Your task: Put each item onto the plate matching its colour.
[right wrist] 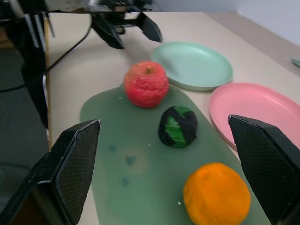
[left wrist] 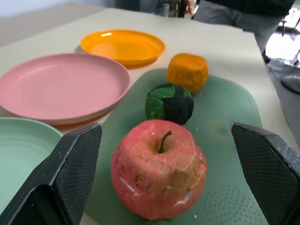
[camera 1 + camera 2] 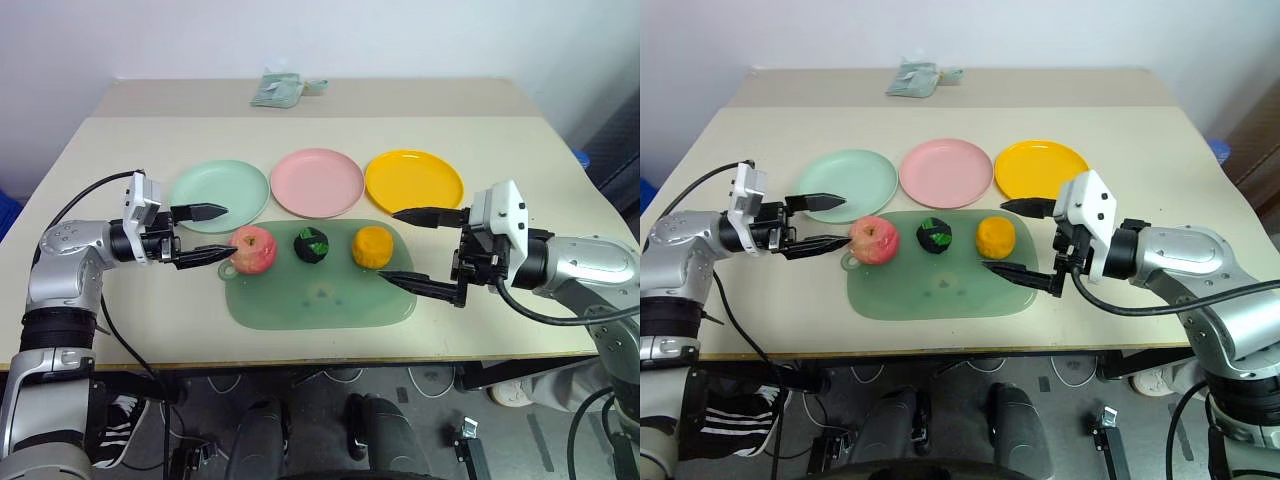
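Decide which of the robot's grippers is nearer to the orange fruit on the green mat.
Right. The open right gripper sits just beside the orange fruit, fingers either side of its outer edge. The open left gripper is across the mat, at the apple.

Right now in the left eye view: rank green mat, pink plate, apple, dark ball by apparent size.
1. green mat, clearly largest.
2. pink plate.
3. apple.
4. dark ball, a bit smaller than the apple; both sit in one row on the mat, so nearness hardly skews it.
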`<state>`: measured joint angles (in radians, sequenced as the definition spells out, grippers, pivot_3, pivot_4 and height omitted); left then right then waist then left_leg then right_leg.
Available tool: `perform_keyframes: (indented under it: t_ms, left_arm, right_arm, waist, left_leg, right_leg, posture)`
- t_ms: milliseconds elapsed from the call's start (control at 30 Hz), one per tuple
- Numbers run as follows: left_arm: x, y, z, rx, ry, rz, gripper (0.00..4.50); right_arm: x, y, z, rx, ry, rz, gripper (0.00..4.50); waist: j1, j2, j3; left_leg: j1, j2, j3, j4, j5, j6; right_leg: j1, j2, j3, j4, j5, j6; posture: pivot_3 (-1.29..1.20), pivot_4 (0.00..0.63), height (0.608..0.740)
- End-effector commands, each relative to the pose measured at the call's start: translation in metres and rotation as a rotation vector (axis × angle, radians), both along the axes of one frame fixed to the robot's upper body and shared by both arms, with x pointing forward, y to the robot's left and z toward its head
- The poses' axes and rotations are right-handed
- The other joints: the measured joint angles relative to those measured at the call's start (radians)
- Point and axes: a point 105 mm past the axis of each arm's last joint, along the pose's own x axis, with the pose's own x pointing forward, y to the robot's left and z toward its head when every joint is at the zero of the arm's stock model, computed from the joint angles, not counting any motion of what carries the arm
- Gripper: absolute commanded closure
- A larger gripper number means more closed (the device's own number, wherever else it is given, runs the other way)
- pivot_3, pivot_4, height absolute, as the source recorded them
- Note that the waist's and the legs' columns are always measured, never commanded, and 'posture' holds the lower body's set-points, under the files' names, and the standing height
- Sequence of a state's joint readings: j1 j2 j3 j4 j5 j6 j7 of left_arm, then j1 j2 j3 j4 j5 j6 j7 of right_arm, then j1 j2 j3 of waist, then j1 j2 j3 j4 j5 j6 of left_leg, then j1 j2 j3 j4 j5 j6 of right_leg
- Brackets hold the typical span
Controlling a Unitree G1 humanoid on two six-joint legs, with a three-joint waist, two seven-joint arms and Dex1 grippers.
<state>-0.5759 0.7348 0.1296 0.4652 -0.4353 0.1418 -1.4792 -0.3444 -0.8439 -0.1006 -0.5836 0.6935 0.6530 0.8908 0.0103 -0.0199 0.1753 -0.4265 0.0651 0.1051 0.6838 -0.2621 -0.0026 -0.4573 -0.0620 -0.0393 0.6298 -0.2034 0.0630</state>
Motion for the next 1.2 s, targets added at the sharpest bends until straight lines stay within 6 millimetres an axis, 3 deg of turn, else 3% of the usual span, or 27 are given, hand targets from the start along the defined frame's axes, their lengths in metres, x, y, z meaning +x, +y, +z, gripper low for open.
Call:
perform_keyframes:
  t_ms: [33, 400, 833, 867, 1000, 1200]
  left_arm:
    - [0.005, -0.003, 0.004, 0.002, -0.034, 0.006, 0.00]
    - [0.014, -0.021, -0.001, -0.018, 0.006, -0.053, 0.00]
    - [0.023, -0.039, -0.036, 0.133, 0.025, -0.094, 0.00]
    - [0.023, -0.041, -0.037, 0.139, 0.018, -0.096, 0.26]
    - [0.024, -0.051, -0.028, 0.108, -0.014, -0.118, 1.46]
    - [0.033, -0.058, 0.017, -0.093, -0.085, -0.074, 1.52]
  right_arm:
    - [-0.007, 0.009, 0.008, -0.023, -0.038, 0.035, 0.05]
    - [-0.010, 0.014, 0.003, -0.030, -0.035, 0.039, 0.05]
    - [-0.012, 0.009, 0.005, -0.022, -0.051, 0.000, 0.05]
    - [-0.012, 0.008, 0.005, -0.021, -0.052, -0.002, 0.01]
    - [-0.011, 0.009, 0.007, -0.021, -0.060, -0.008, 0.00]
    - [-0.007, 0.007, 0.010, -0.017, -0.084, -0.030, 0.00]
  waist:
    - [0.001, 0.000, 0.000]
    - [0.002, 0.000, 0.000]
    - [0.002, 0.000, 0.000]
    - [0.002, 0.000, 0.000]
    - [0.003, -0.001, -0.001]
    - [0.002, -0.001, -0.001]
  left_leg:
    - [0.000, 0.000, 0.000, 0.000, 0.000, 0.000]
    - [0.000, 0.000, 0.000, 0.000, 0.000, 0.000]
    - [0.000, 0.000, 0.000, 0.000, 0.000, 0.000]
    - [0.000, 0.000, 0.000, 0.000, 0.000, 0.000]
    - [0.000, 0.000, 0.000, 0.000, 0.000, 0.000]
    - [0.000, 0.000, -0.001, 0.000, 0.000, 0.000]
  right_leg:
    - [0.000, 0.000, 0.000, 0.000, 0.000, 0.000]
    - [0.000, 0.000, 0.000, 0.000, 0.000, 0.000]
    - [0.000, 0.000, 0.000, 0.000, 0.000, 0.000]
    - [0.001, 0.000, 0.000, 0.000, 0.000, 0.000]
    - [0.001, 0.000, 0.000, 0.000, 0.000, 0.000]
    - [0.001, 0.000, 0.000, 0.000, 0.000, 0.000]
  posture:
    - [0.00, 0.150, 0.740]
    - [0.00, 0.150, 0.740]
    - [0.00, 0.150, 0.740]
    - [0.00, 0.150, 0.740]
    - [0.00, 0.150, 0.740]
    - [0.00, 0.150, 0.740]
